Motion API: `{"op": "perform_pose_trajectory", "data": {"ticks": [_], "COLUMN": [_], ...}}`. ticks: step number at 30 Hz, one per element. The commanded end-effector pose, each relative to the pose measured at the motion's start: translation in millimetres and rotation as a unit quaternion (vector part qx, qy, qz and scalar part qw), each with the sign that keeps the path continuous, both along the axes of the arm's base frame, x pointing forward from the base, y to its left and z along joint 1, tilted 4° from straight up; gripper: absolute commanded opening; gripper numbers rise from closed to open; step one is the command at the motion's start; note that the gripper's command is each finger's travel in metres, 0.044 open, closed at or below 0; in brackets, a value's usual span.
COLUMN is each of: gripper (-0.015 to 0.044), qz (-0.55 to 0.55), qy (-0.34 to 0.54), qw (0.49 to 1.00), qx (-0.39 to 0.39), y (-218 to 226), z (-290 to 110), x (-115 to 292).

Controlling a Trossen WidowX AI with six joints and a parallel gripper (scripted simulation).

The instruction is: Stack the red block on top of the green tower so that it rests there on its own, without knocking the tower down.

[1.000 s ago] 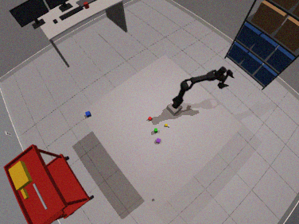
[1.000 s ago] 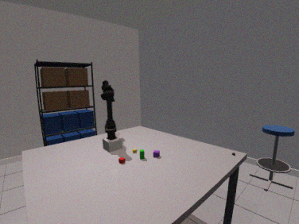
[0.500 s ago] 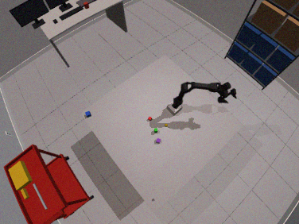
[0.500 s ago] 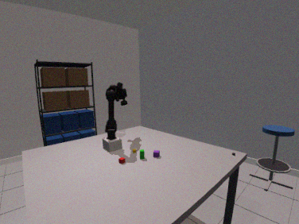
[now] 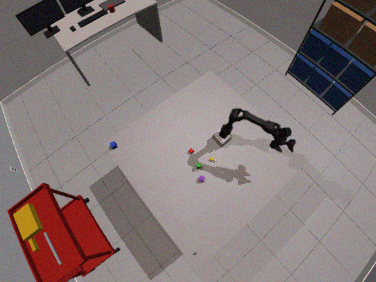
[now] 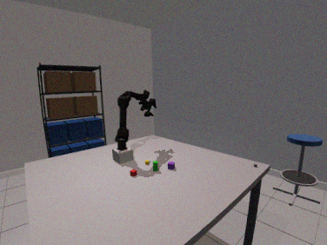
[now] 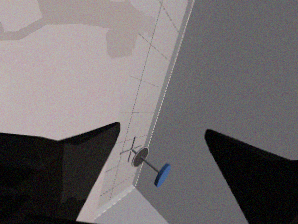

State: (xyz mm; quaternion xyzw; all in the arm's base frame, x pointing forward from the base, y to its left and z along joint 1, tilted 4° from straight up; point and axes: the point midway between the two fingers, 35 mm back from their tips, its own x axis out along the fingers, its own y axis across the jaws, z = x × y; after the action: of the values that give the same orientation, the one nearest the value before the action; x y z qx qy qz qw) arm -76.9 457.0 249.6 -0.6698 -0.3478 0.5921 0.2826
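Observation:
The red block (image 5: 191,151) (image 6: 133,173) sits on the table. The green tower (image 5: 198,165) (image 6: 156,166) stands upright on the table, a short way from the red block, with nothing on top of it. My gripper (image 5: 284,148) (image 6: 152,109) (image 7: 162,129) is open and empty, high above the table and well away from both. In the wrist view neither the red block nor the green tower shows.
A purple block (image 5: 201,178) (image 6: 171,165) and a small yellow block (image 5: 212,159) (image 6: 147,162) stand near the green tower on either side. The arm's pale base (image 5: 221,139) (image 6: 123,155) is behind them. A small dark thing (image 5: 195,253) (image 6: 256,165) lies near a table corner.

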Motion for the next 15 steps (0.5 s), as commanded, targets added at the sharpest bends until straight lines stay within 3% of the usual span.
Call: {"op": "perform_pose_trajectory", "data": {"ticks": [1, 15], "gripper": [0.0440, 0.0440], "qz": [-0.054, -0.258], "qy": [0.020, 0.085], "qw": [0.998, 0.960], "qx": [-0.016, -0.061], "y": [0.4, -33.0], "z": [-10.1, -45.5], "x": [40.8, 189.6]}}
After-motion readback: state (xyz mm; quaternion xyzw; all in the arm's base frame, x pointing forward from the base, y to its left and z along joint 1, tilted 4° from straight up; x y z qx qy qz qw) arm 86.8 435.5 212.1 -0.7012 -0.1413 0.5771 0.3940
